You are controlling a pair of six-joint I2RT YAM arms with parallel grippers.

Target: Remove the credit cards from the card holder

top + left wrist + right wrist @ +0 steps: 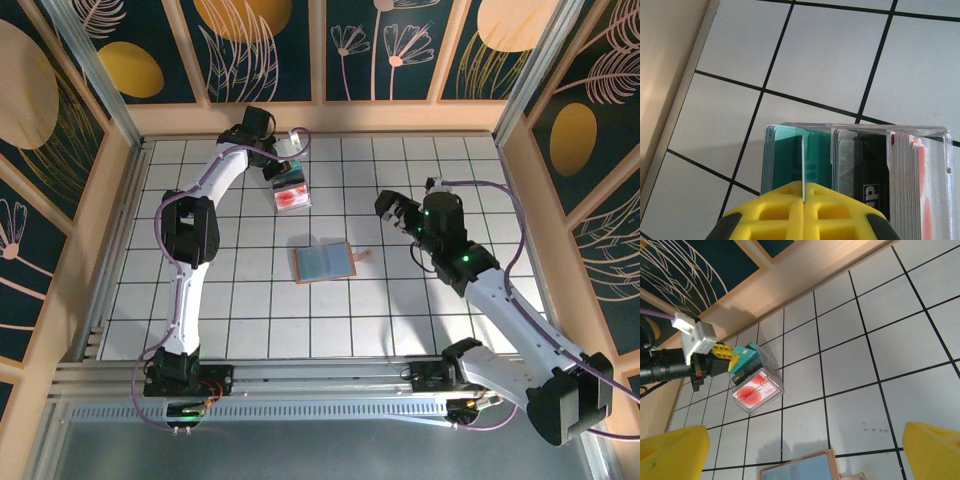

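- Left jaws: the yellow pads [775, 215] are pressed together, pinching a thin card [803, 160] seen edge-on; it sticks straight out from the seam between them
- Right at their tips stands a clear box [935, 150] on the white tiled desk [830, 55]; the thin card lines up with its teal stack [785, 160]; dark cards [860, 170] fill the next compartment and red-and-white cards [917, 170] the one beyond
- To one side of these jaws runs a wooden wall [660, 75]
- Right jaws: spread wide above the desk, a yellow pad [670, 452] on either side
- The card holder [323, 262] lies open and flat on the desk, grey-blue inside up with a tan border; near the right jaws without touching them, well apart from the left jaws; its edge shows between the right pads in the right wrist view
- The clear box stands farther ahead of the right jaws
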